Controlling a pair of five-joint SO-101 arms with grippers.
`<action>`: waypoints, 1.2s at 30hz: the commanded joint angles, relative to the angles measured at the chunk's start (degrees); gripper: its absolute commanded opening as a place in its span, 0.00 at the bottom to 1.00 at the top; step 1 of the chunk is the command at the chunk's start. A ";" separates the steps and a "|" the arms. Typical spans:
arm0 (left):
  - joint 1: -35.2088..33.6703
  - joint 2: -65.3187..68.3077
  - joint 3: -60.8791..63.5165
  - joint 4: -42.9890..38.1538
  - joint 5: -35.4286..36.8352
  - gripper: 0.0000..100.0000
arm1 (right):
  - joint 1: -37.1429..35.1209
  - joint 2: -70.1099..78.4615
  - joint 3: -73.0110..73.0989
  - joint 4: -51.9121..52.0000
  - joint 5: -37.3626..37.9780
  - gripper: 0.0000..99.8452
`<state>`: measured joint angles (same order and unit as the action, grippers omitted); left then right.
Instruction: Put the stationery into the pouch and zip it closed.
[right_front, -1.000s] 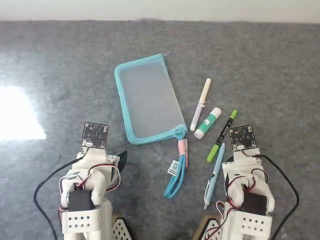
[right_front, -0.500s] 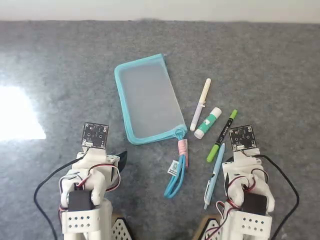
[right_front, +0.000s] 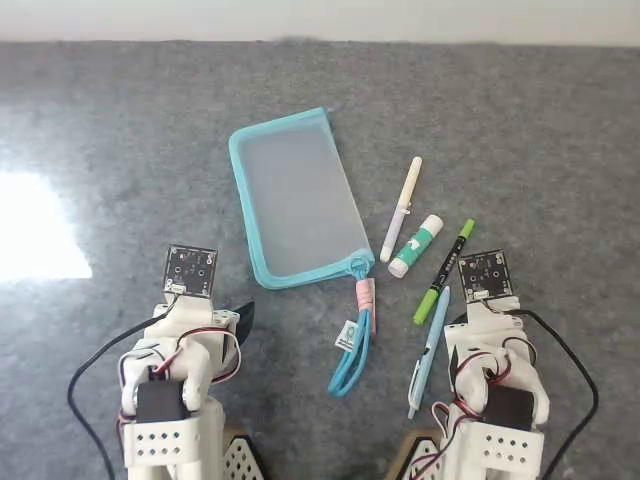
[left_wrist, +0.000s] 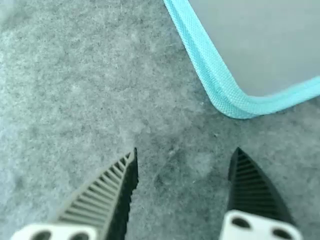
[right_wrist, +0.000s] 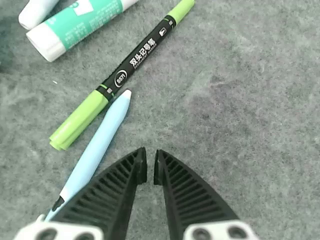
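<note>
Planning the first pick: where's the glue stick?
In the high view, the glue stick lies right of the pouch, between the cream pen and the green highlighter.

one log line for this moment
left hand open near pouch corner | right hand shut beside blue pen | marker, glue stick, white pen on table | nothing picked yet

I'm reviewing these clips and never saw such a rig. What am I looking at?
A robot's left arm and right arm sit at a grey table. One picture looks down from above; the others come from a camera on each wrist. On the table lie a teal pouch with a strap, a cream pen, a glue stick, a green marker and a blue pen. The left fingers are open near the pouch's corner; the right fingers are shut beside the blue pen. Nothing is held.
</note>
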<state>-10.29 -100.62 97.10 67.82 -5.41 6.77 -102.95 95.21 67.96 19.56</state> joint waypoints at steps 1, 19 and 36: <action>0.00 0.00 -0.48 0.35 -0.26 0.28 | 0.22 -0.92 1.23 0.22 0.35 0.04; 0.00 0.00 -0.48 0.35 -0.26 0.28 | -12.88 -0.13 -4.04 -7.96 7.65 0.04; 0.00 0.00 -0.48 0.35 -0.26 0.28 | -36.18 66.95 -54.86 -3.38 -6.77 0.05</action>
<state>-10.29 -100.62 97.10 67.82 -5.41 -24.35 -50.29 50.11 64.44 16.31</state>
